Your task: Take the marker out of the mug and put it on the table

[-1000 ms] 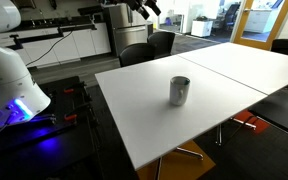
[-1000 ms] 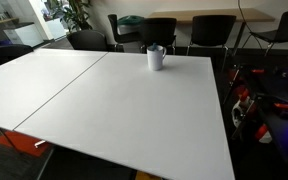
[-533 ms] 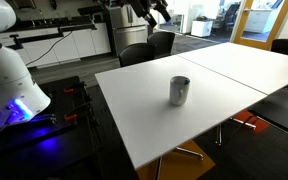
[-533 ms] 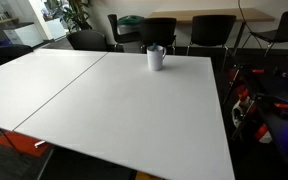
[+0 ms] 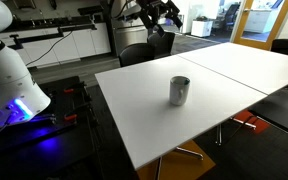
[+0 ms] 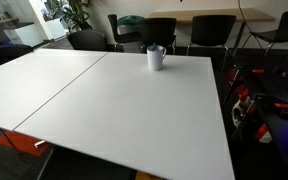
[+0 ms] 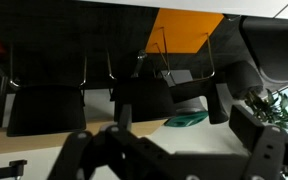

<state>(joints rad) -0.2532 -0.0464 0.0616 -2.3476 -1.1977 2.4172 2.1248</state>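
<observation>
The grey mug (image 5: 179, 90) stands upright on the white table (image 5: 134, 115), near its middle; it also shows at the far end of the table (image 6: 134, 110) as a small grey mug (image 6: 156, 58). The marker can just be made out in an exterior view; it is inside the mug, with its top sticking out. My gripper (image 5: 170, 14) hangs high above the far side of the table, well away from the mug. In the wrist view its two fingers (image 7: 169, 165) are spread wide with nothing between them.
A second white table (image 5: 249, 60) adjoins along a seam, also seen in an exterior view (image 6: 34, 75). Black chairs (image 6: 162, 32) stand at the table's end. A white robot base (image 5: 9, 80) with blue light stands beside the table.
My arm has swung rightward along the top of the exterior view, bringing the gripper further into sight. The mug has not moved.
</observation>
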